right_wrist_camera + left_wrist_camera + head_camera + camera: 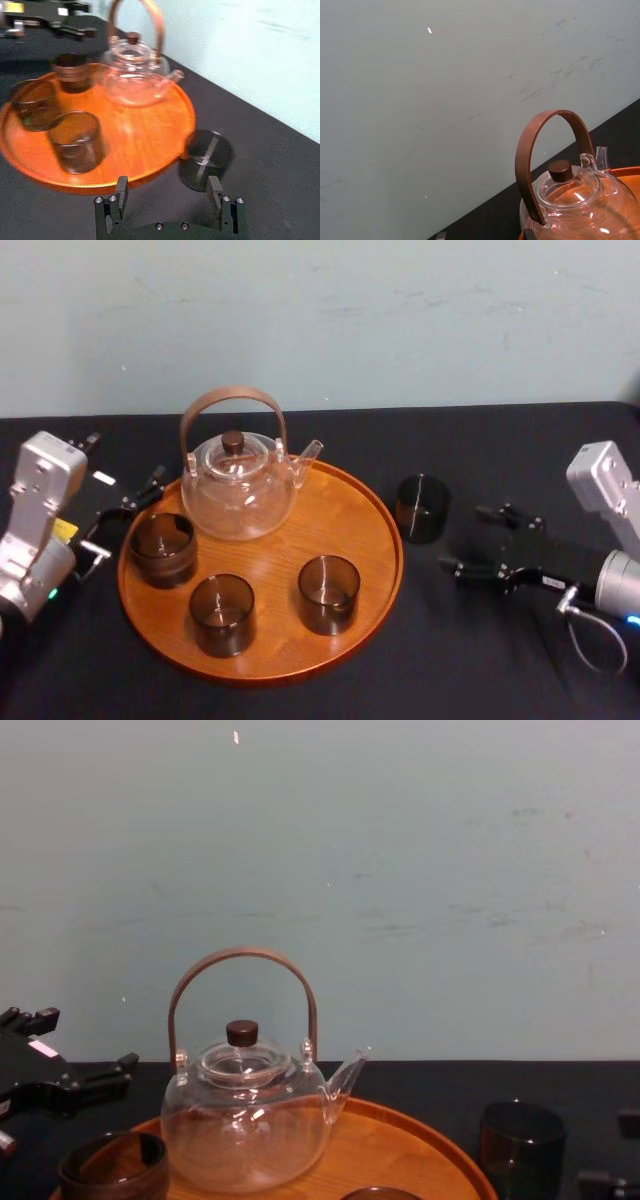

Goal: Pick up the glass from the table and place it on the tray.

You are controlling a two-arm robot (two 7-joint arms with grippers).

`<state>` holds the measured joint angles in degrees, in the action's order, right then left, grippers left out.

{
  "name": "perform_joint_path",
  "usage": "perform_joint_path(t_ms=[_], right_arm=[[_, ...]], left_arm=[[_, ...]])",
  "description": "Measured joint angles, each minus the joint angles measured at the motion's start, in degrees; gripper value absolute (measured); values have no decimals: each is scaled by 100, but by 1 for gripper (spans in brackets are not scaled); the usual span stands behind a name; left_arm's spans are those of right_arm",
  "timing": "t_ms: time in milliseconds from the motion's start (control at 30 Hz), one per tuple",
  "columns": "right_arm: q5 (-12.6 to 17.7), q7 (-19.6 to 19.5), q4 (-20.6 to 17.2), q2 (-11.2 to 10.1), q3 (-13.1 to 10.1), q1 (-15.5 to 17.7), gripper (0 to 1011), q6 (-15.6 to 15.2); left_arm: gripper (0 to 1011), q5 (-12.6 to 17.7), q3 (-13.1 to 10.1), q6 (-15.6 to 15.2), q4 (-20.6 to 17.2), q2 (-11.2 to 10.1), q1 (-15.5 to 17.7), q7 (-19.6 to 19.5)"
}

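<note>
Right wrist view: my right gripper (167,192) hangs spread wide, holding nothing. The glass (206,160) stands just ahead on the black-clothed table (280,165), just beside the rim of the round wooden tray (145,135). It is a smooth, smoky cylinder, likely light, slippery and breakable, so I'd pinch its sides gently at mid-height. My left gripper (120,515) idles across the tray.

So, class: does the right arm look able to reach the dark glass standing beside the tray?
Probably yes. The right end effector is open, pointing at the glass, with bare table between them; the tray lies beside the glass, not in the way.
</note>
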<state>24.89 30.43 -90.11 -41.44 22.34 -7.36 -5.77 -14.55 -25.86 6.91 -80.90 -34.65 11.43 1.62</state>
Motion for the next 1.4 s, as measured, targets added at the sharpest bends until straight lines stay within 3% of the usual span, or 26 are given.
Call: perform_joint_path(t_ms=[167, 433, 1400], right_arm=[[-34, -228, 82, 132, -120, -23, 1002, -264], [-125, -317, 219, 319, -128, -178, 1002, -579], [-278, -93, 1149, 933, 137, -1015, 1002, -837]], left_arm=[[1001, 0, 0, 0, 0, 0, 0, 0], [1001, 0, 0, 0, 0, 0, 0, 0], [1001, 0, 0, 0, 0, 0, 0, 0]])
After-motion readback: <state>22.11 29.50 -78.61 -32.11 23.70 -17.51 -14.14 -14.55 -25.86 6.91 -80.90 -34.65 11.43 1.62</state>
